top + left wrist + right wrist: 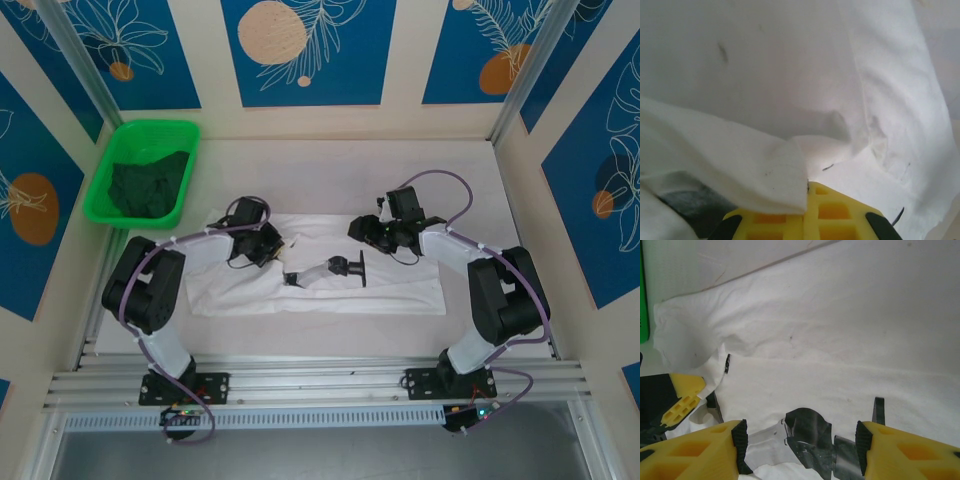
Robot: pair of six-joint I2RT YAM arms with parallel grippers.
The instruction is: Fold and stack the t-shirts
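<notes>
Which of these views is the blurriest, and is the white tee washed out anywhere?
Left wrist view: the softest, too close to focus, the white tee nearly featureless above the shut left hand. Right wrist view: sharper, folds and the dark print readable, soft shadows under creases. Top view: evenly lit, no glare, but the tee barely stands out from the pale table.

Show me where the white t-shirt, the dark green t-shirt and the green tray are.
white t-shirt (pixel 400 285), top external view, flat cloth on the picture's right side.
dark green t-shirt (pixel 148 185), top external view, middle of the crumpled cloth.
green tray (pixel 155 128), top external view, its far rim.
</notes>
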